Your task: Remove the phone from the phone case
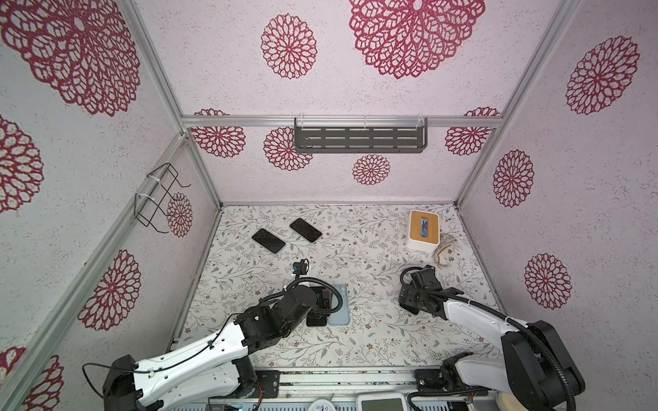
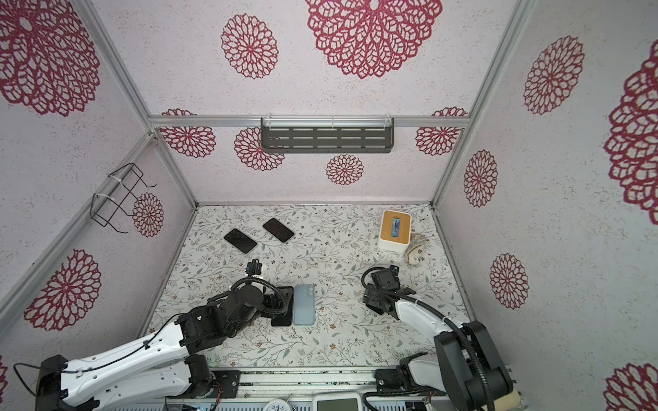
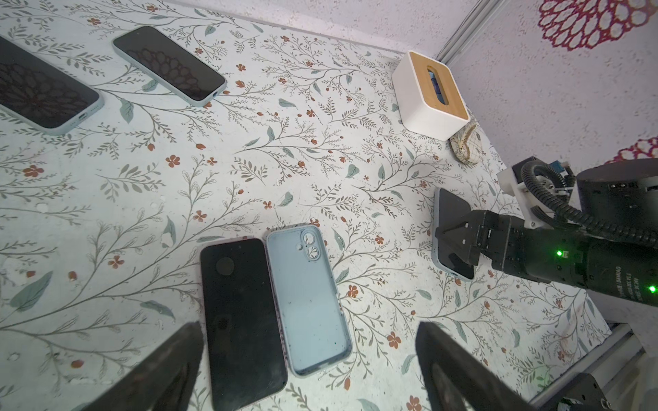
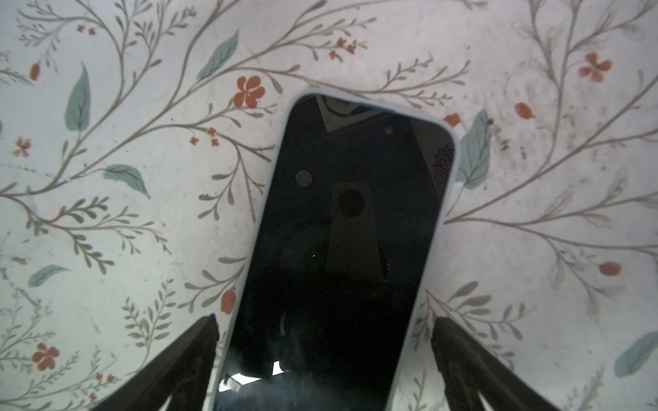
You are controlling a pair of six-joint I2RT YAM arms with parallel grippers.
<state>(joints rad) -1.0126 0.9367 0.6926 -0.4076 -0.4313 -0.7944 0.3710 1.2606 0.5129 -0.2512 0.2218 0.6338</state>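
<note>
A bare black phone lies face up on the floral table, side by side with an empty pale blue phone case. Both top views show the pair. My left gripper hovers open over them and holds nothing. In the right wrist view a second phone, in a pale case, lies flat on the table. My right gripper is open astride its near end, with a gap between each finger and the case. The right arm hides part of this phone in both top views.
Two more cased phones lie at the back left. A white tissue box with a wooden lid stands at the back right, with a small woven bundle beside it. The walls close in on three sides.
</note>
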